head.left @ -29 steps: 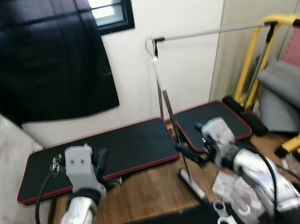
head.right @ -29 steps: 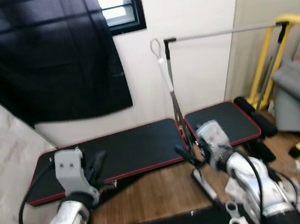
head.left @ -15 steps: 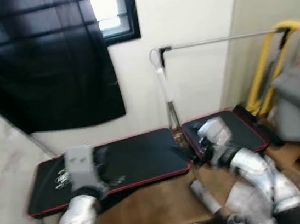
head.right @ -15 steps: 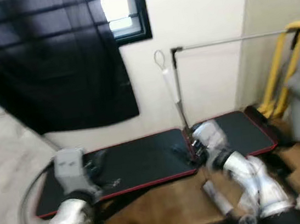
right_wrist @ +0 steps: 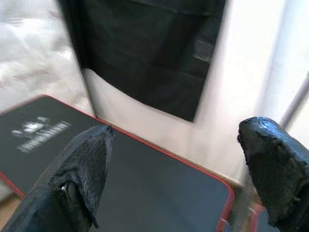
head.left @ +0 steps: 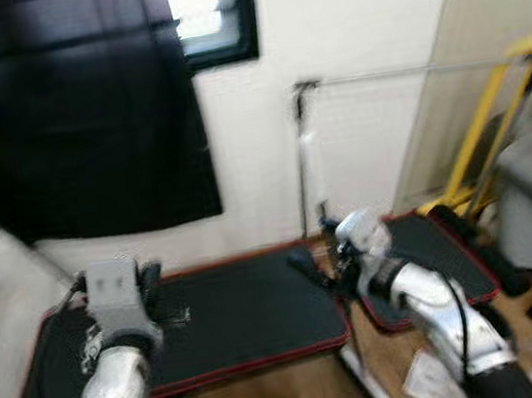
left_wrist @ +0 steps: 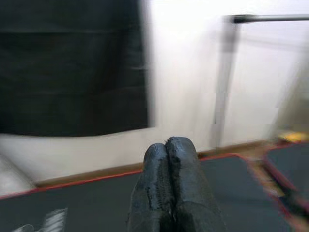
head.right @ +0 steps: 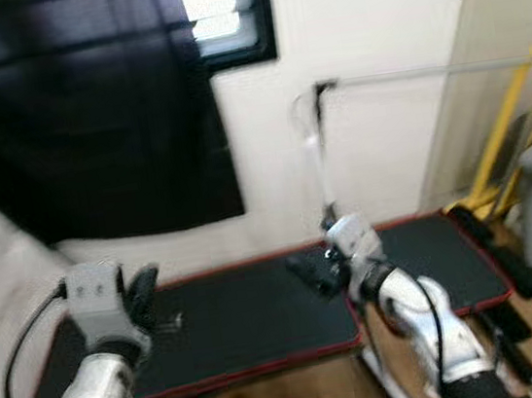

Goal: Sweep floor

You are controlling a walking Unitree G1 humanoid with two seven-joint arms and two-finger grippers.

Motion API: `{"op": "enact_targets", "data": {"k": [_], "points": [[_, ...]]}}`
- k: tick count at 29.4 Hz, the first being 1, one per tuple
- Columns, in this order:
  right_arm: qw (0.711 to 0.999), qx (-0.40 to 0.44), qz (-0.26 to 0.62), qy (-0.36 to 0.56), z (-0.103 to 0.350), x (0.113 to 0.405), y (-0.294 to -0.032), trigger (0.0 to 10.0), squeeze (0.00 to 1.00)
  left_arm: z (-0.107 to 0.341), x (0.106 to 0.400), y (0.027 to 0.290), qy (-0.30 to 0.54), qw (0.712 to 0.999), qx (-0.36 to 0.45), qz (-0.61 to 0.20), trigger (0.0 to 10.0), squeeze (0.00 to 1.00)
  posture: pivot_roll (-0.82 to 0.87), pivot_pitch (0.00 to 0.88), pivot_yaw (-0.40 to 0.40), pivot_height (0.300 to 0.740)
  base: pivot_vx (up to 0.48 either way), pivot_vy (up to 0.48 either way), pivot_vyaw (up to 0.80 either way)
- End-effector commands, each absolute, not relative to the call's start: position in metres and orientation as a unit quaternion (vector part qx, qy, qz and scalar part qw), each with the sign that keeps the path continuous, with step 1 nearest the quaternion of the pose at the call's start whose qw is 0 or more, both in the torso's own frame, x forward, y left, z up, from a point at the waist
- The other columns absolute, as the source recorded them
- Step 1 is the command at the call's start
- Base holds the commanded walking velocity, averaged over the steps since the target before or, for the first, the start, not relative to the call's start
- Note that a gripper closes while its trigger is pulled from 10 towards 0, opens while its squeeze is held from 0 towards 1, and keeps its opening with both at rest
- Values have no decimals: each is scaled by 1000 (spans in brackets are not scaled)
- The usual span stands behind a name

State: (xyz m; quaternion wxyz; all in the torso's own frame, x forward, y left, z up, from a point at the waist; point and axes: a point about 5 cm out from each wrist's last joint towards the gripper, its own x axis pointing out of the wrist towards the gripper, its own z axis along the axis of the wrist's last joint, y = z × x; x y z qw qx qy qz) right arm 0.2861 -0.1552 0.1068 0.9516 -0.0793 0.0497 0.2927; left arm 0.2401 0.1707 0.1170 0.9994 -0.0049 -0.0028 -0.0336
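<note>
My left tool (left_wrist: 169, 181) is raised over the near black mat (head.left: 222, 313), its fingers pressed together on nothing. My right tool (right_wrist: 178, 174) is spread wide and empty, out above the red-edged seam between that mat and a second mat (head.left: 439, 250) to the right. Just past it stands the broom (head.left: 313, 168) — its thin pole upright against the white wall (head.left: 349, 11), between the two mats, untouched. Farther back hang a black curtain (head.left: 69, 117) and a window (head.left: 208, 15); a yellow frame (head.left: 481, 121) stands at right.
</note>
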Motion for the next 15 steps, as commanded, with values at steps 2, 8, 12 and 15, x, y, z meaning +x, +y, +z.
{"op": "enact_targets", "data": {"k": [2, 8, 12, 15], "points": [[951, -88, 293, 45, 110, 288, -153, 10000, 0, 117, 238, 177, 1, 1000, 2, -24, 10000, 0, -71, 0, -32, 740, 334, 0, 0], [947, -114, 293, 62, 108, 289, -161, 10000, 0, 117, 237, 178, 2, 1000, 3, -26, 10000, 0, -69, 0, -32, 740, 108, 0, 0], [946, -130, 287, 75, 107, 290, -171, 10000, 0, 121, 235, 173, -2, 999, 9, -53, 10000, 0, -64, 0, -42, 740, 0, 0, 0], [947, -131, 282, 80, 108, 294, -179, 10000, 890, 132, 232, 154, -15, 991, 12, -131, 10000, 0, -49, 3, -54, 740, 0, 0, 0]]}}
